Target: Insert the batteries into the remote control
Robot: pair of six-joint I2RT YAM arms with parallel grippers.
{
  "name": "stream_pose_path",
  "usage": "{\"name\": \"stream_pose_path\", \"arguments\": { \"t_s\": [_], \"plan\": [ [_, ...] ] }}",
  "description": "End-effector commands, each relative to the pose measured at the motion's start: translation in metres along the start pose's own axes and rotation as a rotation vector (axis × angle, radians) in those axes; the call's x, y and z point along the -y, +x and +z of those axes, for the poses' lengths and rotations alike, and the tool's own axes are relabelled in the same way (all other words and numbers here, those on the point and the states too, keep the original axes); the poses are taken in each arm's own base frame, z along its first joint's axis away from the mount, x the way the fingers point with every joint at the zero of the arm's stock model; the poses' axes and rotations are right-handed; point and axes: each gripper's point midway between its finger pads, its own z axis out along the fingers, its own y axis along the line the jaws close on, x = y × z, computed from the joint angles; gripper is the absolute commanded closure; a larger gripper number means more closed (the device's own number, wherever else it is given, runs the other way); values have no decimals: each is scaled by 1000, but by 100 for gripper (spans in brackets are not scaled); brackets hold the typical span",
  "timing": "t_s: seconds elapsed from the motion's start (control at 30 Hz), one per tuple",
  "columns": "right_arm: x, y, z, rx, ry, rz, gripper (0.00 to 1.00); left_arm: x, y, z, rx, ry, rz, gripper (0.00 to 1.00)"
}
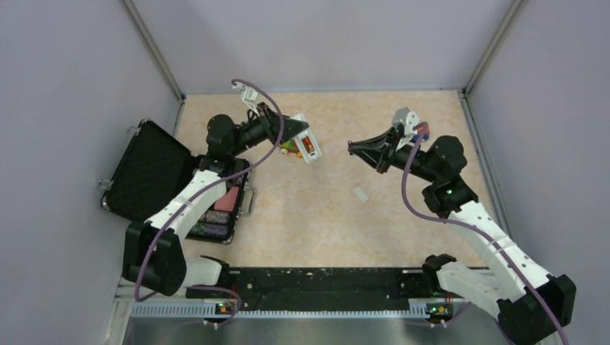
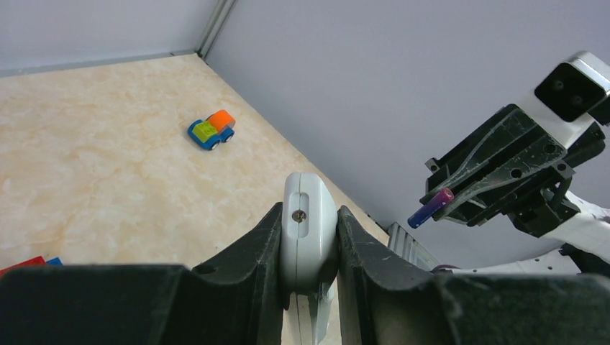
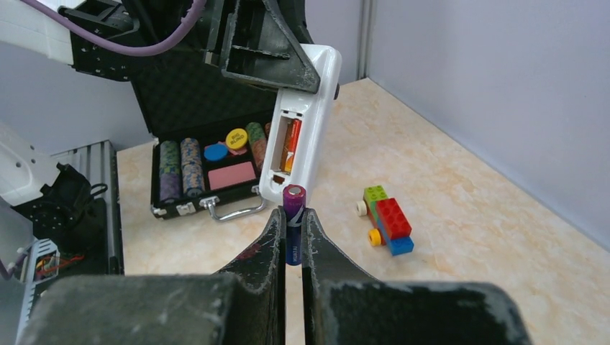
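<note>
Clamping remote control [image 3: 316, 108] in left gripper [image 2: 309, 215], fingers [image 2: 252, 244] pressed hard against both its sides, lifted clear of table [image 1: 316, 223]. From left wrist, seeing only its narrow white end with one screw; everything else cut off behind the fingers. Open back turned toward right arm. One red-orange battery [image 3: 291, 146] already sitting in the compartment; slot beside it too shadowed to read. Screen and buttons hidden in every view.

Pinching dark purple battery [image 3: 294, 208] in right gripper [image 3: 293, 215], nearly closed, with just the battery's width between the fingers. One end sticking out past the fingertips, other end also in view. Held just short of remote's lower end, not touching. Polarity marks too small to make out.

Nearer the arm bases than remote, toward right arm: small white strip [image 1: 361, 194] flat on table, too tiny to say whether back cover.

Near remote on table: toy brick car [image 3: 385, 219], mostly hidden by left gripper in top view.

Behind remote from right wrist: open black case [image 3: 187, 100] holding poker chips [image 3: 180, 169] and a pink block; upper lid cut off by left arm.
</note>
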Motion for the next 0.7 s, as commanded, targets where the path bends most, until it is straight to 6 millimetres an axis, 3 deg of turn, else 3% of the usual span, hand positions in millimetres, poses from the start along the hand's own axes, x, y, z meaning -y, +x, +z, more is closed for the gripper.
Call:
{"name": "stream_pose_path", "arguments": {
  "t_s": [0.0, 0.1, 0.23, 0.33, 0.47, 0.67],
  "plan": [
    [-5, -33, 0, 82, -21, -74, 100, 31, -17, -6, 62, 131, 109, 100],
    [6, -34, 3, 61, 50, 39, 100, 30, -13, -3, 26, 132, 66, 100],
    [47, -15, 8, -110, 300, 306, 100, 29, -1, 6, -45, 182, -90, 100],
    [51, -7, 10, -159, 329, 369, 100, 31, 4, 9, -40, 266, -199, 100],
    [32, -4, 14, -185, 254, 485, 100, 25, 11, 16, -38, 334, -355, 100],
    [1, 10, 26, -345, 118, 798, 100, 14, 28, 32, -72, 336, -469, 100]
  ]
}}
